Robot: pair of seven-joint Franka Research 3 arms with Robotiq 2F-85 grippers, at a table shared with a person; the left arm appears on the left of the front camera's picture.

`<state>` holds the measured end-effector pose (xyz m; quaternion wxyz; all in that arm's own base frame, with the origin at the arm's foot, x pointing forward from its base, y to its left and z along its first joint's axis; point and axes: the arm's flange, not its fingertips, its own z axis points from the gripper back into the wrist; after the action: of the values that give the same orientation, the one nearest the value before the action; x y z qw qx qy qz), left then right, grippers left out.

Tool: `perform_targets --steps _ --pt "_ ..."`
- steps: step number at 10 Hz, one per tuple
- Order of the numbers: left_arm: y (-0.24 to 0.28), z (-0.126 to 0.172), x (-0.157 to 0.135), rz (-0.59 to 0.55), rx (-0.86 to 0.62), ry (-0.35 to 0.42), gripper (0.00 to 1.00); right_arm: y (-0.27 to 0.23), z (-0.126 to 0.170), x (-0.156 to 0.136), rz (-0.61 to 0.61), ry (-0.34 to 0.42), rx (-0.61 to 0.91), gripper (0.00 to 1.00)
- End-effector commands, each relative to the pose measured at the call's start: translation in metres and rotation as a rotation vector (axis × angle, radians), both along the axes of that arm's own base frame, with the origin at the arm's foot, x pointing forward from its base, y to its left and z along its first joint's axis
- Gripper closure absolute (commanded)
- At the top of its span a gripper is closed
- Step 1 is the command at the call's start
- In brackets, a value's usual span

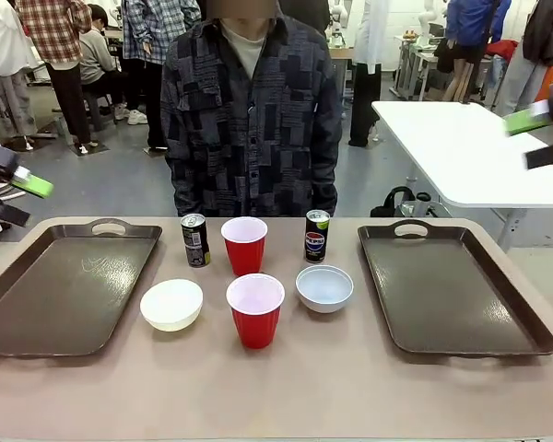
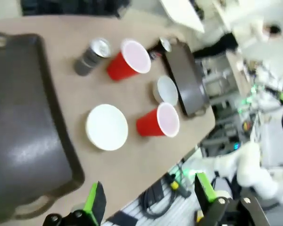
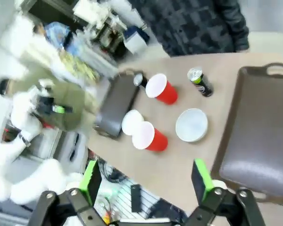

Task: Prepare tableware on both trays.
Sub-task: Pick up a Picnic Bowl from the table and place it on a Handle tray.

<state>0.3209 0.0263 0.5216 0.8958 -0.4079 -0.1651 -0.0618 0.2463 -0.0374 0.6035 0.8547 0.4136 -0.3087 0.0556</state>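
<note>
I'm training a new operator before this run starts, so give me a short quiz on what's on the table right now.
1. True or false: the left tray and the right tray both hold nothing.
2. How many cups stand between the trays?
3. The left gripper and the right gripper are: A both open; B both shut; C one open, one shut.
Key: 1 true; 2 two; 3 A.
</note>
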Motion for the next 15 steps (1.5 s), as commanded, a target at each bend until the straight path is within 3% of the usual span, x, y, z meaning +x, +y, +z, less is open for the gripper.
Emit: perform_targets --steps 1,3,5,10,12,13,14,15 --pt "0.008 -0.018 -0.025 0.139 0.030 0.041 0.00 0.003 -0.111 -0.053 -0.050 0.095 -0.004 0.00" --pt "0.027 -0.028 -0.030 0.221 0.034 0.020 0.00 0.017 -0.148 -0.049 -0.050 0.199 -0.045 0.00" --pt "0.030 -0.043 -0.034 0.244 0.055 0.046 0.00 0.032 -0.188 -0.040 0.011 0.312 -0.052 0.00" --pt "0.037 -0.085 -0.027 0.258 0.070 0.139 0.00 0.031 -0.221 -0.024 0.002 0.394 -0.013 0.00" --pt "0.038 -0.085 -0.031 0.237 0.112 0.124 0.00 0.032 -0.229 -0.019 0.006 0.397 -0.017 0.00" --pt "0.032 -0.077 -0.037 0.200 0.140 0.080 0.00 -0.023 -0.131 0.060 0.021 0.439 -0.026 0.00" --pt "0.060 -0.048 0.017 0.240 0.073 0.158 0.00 -0.023 -0.131 0.060 0.021 0.439 -0.026 0.00" --pt "0.060 -0.048 0.017 0.240 0.073 0.158 0.00 -0.023 -0.131 0.060 0.021 0.439 -0.026 0.00"
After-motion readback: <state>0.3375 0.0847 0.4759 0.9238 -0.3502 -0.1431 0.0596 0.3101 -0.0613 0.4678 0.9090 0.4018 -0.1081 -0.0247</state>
